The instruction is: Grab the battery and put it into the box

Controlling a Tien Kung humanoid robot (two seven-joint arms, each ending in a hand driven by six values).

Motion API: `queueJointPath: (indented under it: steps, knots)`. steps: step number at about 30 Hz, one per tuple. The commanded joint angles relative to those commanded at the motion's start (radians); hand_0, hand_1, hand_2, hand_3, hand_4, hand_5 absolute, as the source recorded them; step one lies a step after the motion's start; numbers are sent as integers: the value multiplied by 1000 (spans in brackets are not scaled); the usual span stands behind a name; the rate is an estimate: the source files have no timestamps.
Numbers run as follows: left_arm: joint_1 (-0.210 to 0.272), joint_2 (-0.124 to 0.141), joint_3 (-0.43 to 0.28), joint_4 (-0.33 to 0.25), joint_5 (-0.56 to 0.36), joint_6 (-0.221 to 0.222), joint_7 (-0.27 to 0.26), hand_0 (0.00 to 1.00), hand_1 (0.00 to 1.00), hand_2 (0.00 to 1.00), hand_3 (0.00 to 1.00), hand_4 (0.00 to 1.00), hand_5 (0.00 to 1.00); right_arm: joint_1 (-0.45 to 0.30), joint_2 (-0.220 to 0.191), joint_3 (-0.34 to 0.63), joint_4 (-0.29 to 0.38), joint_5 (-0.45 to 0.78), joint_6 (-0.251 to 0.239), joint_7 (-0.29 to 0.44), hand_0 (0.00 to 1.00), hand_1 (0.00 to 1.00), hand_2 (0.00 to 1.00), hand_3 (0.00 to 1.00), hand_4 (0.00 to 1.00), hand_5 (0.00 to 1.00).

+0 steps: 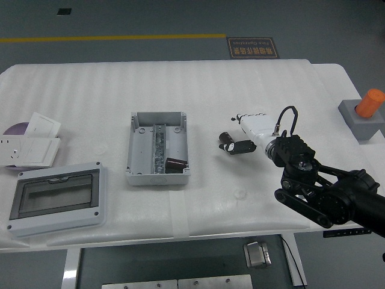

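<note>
The grey open box (132,149) stands left of the table's middle. Inside it, a dark cylindrical battery (175,164) lies in the near right corner beside the metal rail. My right hand (231,142), white with dark fingertips, hovers over the table to the right of the box and apart from it. Its fingers are relaxed and point left, and I see nothing held in them. The black right arm (319,192) comes in from the lower right. The left arm is out of view.
A grey lid with a clear window (57,198) lies at the near left. White socket plates (31,143) and a purple disc (12,127) sit at the left edge. A grey block with an orange cylinder (366,111) stands at the far right.
</note>
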Motion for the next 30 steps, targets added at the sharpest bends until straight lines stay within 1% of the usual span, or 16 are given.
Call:
queueJointPath:
  steps: [2, 3, 8, 9, 14, 15, 20, 21, 26, 27, 30]
  knots:
    - [-1, 0, -1, 0, 2, 0, -1, 631, 657, 531, 581, 564, 395, 0, 5, -9, -7, 2, -1, 0, 809, 758, 755, 881, 891, 732]
    - [-1, 0, -2, -1, 2, 0, -1, 631, 656, 529, 582, 571, 389, 0, 8, -12, -10, 3, -1, 0, 797, 743, 739, 854, 860, 726]
    - [-1, 1, -3, -1, 3, 1, -2, 631, 656, 529, 582, 571, 389, 0, 17, -26, -23, 6, -9, 3, 797, 743, 739, 854, 860, 726]
    - [0, 1, -3, -1, 3, 1, -2, 631, 658, 529, 581, 528, 392, -1, 19, -29, -23, 6, -12, 3, 783, 719, 723, 840, 849, 716]
    - [1, 1, -5, -2, 5, 1, -3, 631, 658, 529, 581, 528, 392, -1, 25, -42, -29, 4, -25, 9, 783, 719, 723, 840, 849, 716]
    - [1, 1, -6, -2, 6, 1, -3, 631, 657, 530, 582, 529, 388, -1, 26, -45, -30, 4, -26, 10, 777, 701, 677, 823, 808, 698]
    - [-1, 1, -11, -4, 12, 2, -3, 631, 657, 530, 582, 529, 388, 1, 27, -58, -36, 3, -38, 17, 777, 701, 677, 823, 808, 698]
    - [-1, 1, -11, -4, 13, 2, -3, 631, 658, 531, 583, 528, 389, 1, 27, -60, -37, 2, -40, 18, 743, 668, 625, 790, 734, 650]
    - [-3, 0, -14, -4, 16, 3, -4, 631, 658, 531, 583, 528, 389, 5, 29, -63, -39, 0, -50, 22, 743, 668, 625, 790, 734, 650]
    - [-3, 0, -14, -4, 16, 3, -4, 631, 657, 530, 583, 526, 387, 5, 30, -64, -40, 0, -52, 23, 720, 645, 553, 751, 685, 609]
    - [-3, -1, -17, -5, 19, 3, -5, 631, 657, 530, 583, 526, 387, 8, 32, -65, -43, 0, -58, 26, 720, 645, 553, 751, 685, 609]
